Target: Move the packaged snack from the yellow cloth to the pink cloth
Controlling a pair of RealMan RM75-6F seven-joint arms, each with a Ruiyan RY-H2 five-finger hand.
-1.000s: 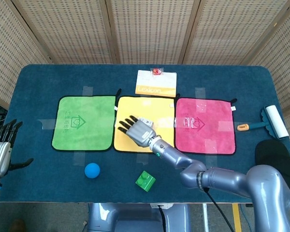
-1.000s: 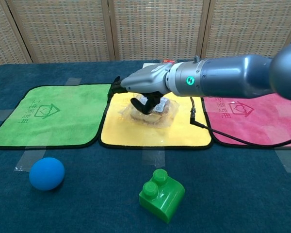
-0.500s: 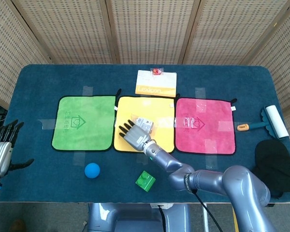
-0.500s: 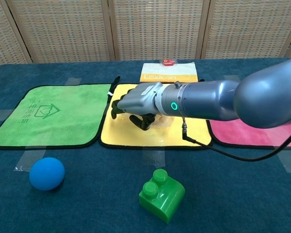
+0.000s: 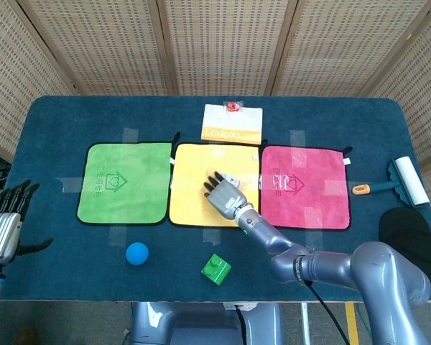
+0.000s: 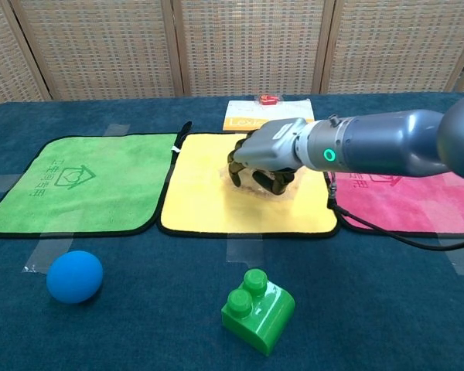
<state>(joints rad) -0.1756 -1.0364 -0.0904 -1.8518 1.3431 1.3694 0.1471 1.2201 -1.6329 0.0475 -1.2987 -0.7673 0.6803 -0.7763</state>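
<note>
Right hand (image 6: pixel 267 158) curls over the packaged snack (image 6: pixel 264 179), gripping it on the yellow cloth (image 6: pixel 209 205); left hand (image 5: pixel 3 226) spread

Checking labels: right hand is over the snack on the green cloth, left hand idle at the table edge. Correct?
Not quite: the right hand covers the snack on the yellow cloth, not the green; the chest view shows it. The left hand is idle at the table edge.
</note>
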